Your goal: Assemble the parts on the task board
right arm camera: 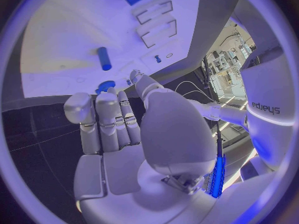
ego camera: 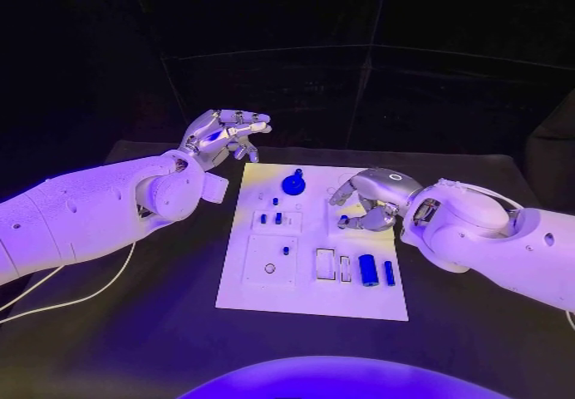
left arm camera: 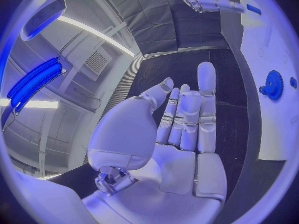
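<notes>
The white task board (ego camera: 314, 287) lies in the middle of the table. A blue round gear (ego camera: 293, 183) (left arm camera: 273, 84) (right arm camera: 106, 86) sits near its far edge. Small blue pegs (ego camera: 276, 218) stand left of centre. Two blue cylinders (ego camera: 368, 269) lie near the right edge, beside empty rectangular slots (ego camera: 325, 262). My right hand (ego camera: 369, 199) (right arm camera: 118, 119) hovers over the board's right side with loosely bent fingers and holds nothing. A short blue cylinder (ego camera: 344, 221) (right arm camera: 104, 58) lies on the board just beyond its fingertips. My left hand (ego camera: 225, 133) (left arm camera: 181, 119) is raised off the far left corner, fingers loosely bent and empty.
The black table (ego camera: 479, 332) surrounds the board on all sides. A white cable (ego camera: 84, 291) trails across the table under my left arm. My right hand (left arm camera: 206, 0) also appears in the left wrist view, over the board.
</notes>
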